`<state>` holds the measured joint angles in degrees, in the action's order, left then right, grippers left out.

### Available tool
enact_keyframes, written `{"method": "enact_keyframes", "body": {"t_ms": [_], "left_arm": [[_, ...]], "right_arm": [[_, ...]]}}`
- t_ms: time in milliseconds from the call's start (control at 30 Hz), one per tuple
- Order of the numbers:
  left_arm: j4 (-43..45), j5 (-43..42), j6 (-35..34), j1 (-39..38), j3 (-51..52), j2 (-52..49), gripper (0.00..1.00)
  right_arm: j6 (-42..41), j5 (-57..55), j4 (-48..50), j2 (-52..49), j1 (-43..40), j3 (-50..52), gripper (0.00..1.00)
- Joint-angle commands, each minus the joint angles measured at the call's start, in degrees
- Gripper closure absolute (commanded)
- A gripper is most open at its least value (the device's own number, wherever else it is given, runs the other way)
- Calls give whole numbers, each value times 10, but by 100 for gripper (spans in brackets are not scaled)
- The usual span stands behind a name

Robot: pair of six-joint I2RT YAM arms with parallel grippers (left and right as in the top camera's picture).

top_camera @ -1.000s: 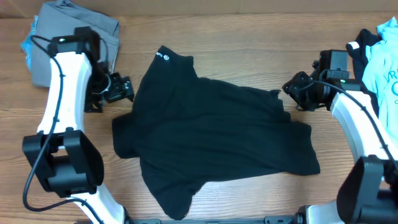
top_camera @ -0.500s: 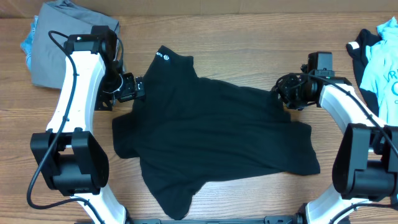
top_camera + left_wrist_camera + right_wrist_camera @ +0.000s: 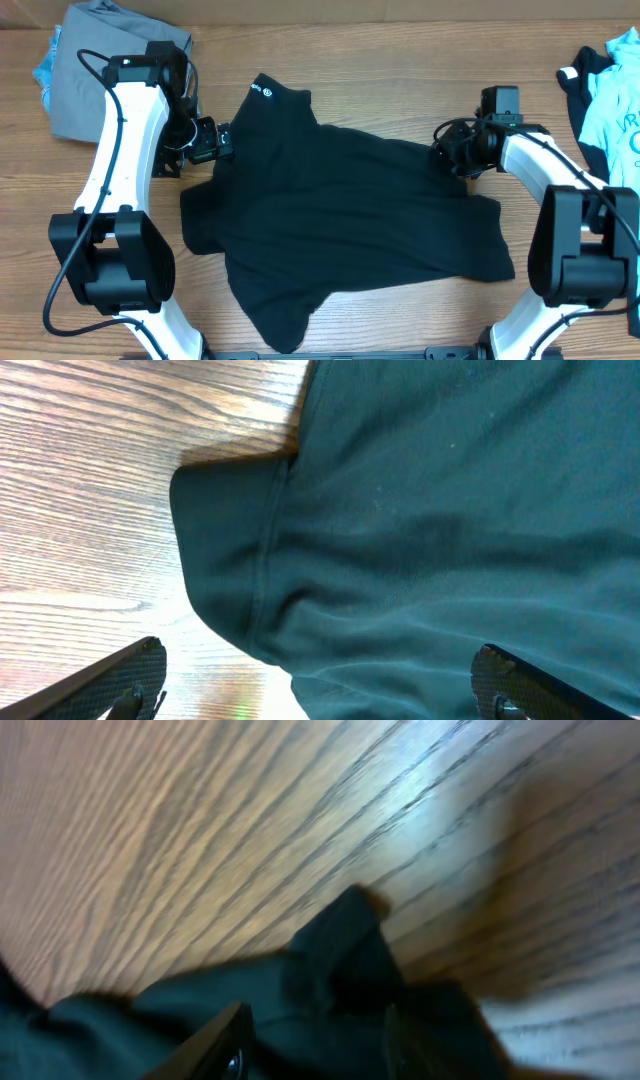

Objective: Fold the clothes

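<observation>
at the far left of your table (image 3: 400, 50) you have a folded grey garment (image 3: 120, 50), with a strip of light blue cloth (image 3: 45, 70) showing past its left edge. just right of it, your left gripper (image 3: 205, 142) hovers well above the left edge of the black shirt (image 3: 340, 220), near the collar end. in the left wrist view its jaws stand wide. one fingertip (image 3: 125, 672) is over bare wood and the other is over fabric, and a rounded, seamed fold of the shirt lies between them with nothing pinched. the shirt itself lies spread but rumpled across the middle of the table. its collar end points to the upper left, where you can see a small white round logo (image 3: 267, 93), and the body runs down to the right. your right gripper (image 3: 448, 150) is down at the shirt's upper right corner. the right wrist view is blurred, but its jaws are fairly narrow and apart, straddling a raised bump of black cloth. you can't tell whether the fingers (image 3: 228, 1042) touch it. at the far right a light blue printed shirt (image 3: 622, 100) lies on another black garment (image 3: 578, 85), well apart from the black shirt.
</observation>
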<state>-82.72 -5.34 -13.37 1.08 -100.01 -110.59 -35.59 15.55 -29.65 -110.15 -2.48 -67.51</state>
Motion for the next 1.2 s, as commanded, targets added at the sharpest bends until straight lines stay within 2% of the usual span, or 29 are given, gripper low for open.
{"method": "enact_keyframes", "body": {"t_ms": [0, 167, 333, 633, 700, 867, 1167], "left_arm": [[3, 0, 1, -4, 5, 6, 0], [3, 0, 1, -4, 5, 6, 0], [4, 0, 1, -4, 5, 6, 0], [4, 0, 2, -4, 5, 6, 0], [4, 0, 2, -4, 5, 6, 0], [5, 0, 2, -4, 5, 6, 0], [5, 13, 1, -4, 5, 6, 0]], "right_arm": [[-4, -14, 7, -15, 3, -12, 54], [-4, -14, 19, -15, 3, -12, 55], [-4, -16, 24, -17, 3, -12, 64], [-4, -26, 40, -49, 3, -12, 65], [-4, -27, 43, -57, 3, -12, 70], [-4, -49, 43, -59, 3, -12, 94], [-4, -103, 35, -59, -6, -46, 96]]}}
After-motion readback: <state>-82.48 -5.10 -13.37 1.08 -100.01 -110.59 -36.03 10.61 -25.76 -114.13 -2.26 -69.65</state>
